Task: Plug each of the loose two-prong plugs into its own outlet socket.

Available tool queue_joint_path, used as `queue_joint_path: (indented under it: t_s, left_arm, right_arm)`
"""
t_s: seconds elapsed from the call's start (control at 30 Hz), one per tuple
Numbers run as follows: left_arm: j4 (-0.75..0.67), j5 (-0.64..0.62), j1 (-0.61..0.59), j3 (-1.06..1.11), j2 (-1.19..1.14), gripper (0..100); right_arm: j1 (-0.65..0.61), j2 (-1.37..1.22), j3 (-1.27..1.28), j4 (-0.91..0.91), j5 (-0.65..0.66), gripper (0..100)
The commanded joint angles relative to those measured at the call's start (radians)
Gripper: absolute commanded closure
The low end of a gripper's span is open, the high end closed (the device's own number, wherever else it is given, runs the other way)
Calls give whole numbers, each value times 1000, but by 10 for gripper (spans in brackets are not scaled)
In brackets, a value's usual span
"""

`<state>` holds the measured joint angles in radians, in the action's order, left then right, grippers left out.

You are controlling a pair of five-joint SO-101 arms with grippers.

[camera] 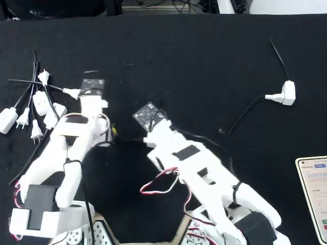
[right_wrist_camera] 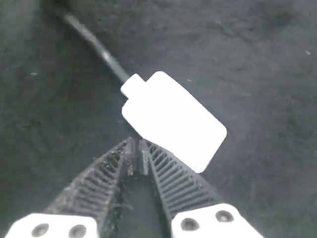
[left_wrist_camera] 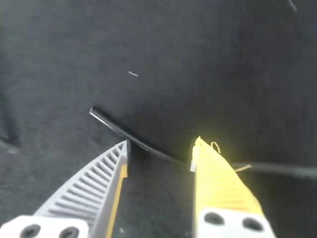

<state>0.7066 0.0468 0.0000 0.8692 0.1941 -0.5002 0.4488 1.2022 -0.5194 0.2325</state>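
High view: both arms lie stretched low and forward over the black table [camera: 204, 51]. One ends beside the heap of white plugs and sockets [camera: 36, 109] at the view's left, the other at mid-table, and a lone white plug piece [camera: 286, 94] on a black lead sits well apart to the right. Left wrist view: the left gripper [left_wrist_camera: 159, 143] is spread wide, tips down near the cloth, with a black cable [left_wrist_camera: 114, 124] running across between the fingertips. Right wrist view: the right gripper [right_wrist_camera: 138, 146] is pinched together on nothing, its tips at the edge of a white block [right_wrist_camera: 173, 119] with a cable stub.

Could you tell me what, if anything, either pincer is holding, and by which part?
Nothing: left pincer open over a black cable; right pincer shut empty beside the white plug.
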Motion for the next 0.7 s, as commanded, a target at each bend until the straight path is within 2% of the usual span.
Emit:
queue_joint_path:
  t_s: [0.0, 0.17, 0.27, 0.47, 0.67]
  left_arm:
    - [89, 32, 50, -59, 26, 791]
    - [143, 31, 22, -94, 28, 791]
    - [164, 21, -45, -120, 28, 791]
    - [287, -92, -213, -236, 28, 791]
    - [358, -87, -262, -277, 28, 791]
  right_arm:
    - [21, 47, -54, 2, -3, 987]
    - [26, 107, -38, -6, -3, 987]
    - [26, 186, 2, -5, -3, 987]
    - [26, 395, 102, 2, -3, 987]
    - [29, 481, 173, 69, -68, 987]
